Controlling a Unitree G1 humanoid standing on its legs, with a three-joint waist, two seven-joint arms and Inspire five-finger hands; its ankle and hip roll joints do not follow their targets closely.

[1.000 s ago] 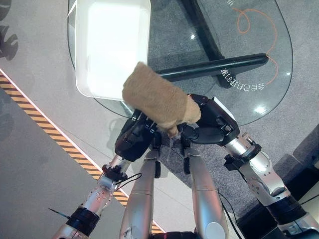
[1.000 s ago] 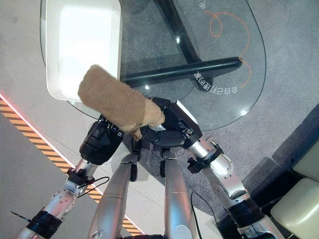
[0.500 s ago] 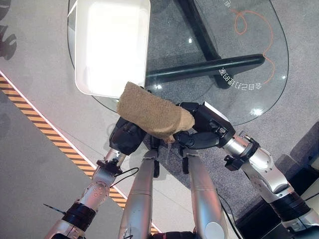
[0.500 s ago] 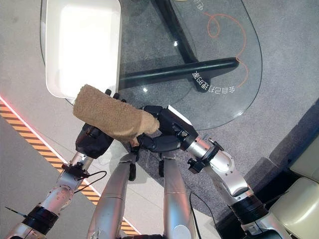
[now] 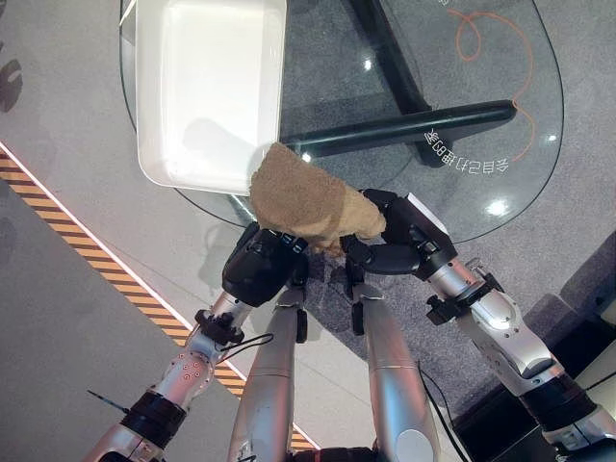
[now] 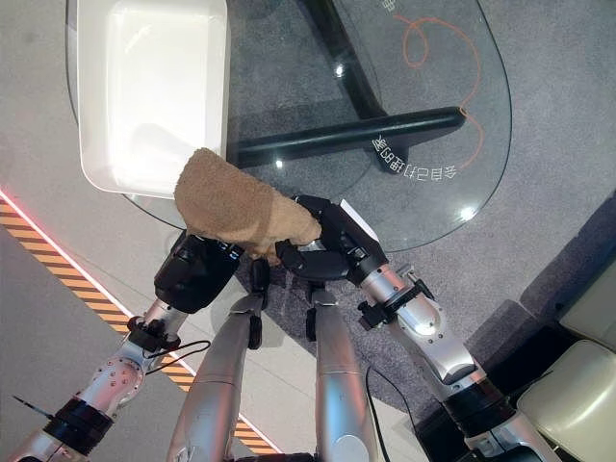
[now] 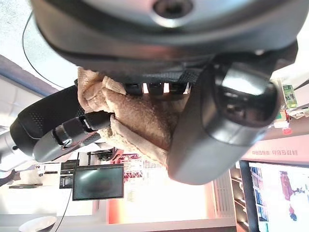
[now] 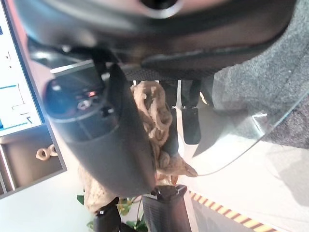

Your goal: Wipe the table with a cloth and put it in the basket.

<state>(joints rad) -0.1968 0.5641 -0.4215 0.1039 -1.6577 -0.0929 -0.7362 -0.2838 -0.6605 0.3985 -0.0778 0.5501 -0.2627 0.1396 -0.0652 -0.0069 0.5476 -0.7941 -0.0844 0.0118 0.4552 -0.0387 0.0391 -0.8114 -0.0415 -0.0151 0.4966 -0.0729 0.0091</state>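
Nearest me, my left hand (image 5: pixel 258 269) sits under the tan cloth (image 5: pixel 310 200), its fingers spread open. My right hand (image 5: pixel 399 245) pinches the cloth's other end, fingers closed on it. The cloth hangs in the air between both hands, over the near edge of the glass counter (image 5: pixel 500 135). Beyond it, the white basket (image 5: pixel 154 168) rests on the counter.
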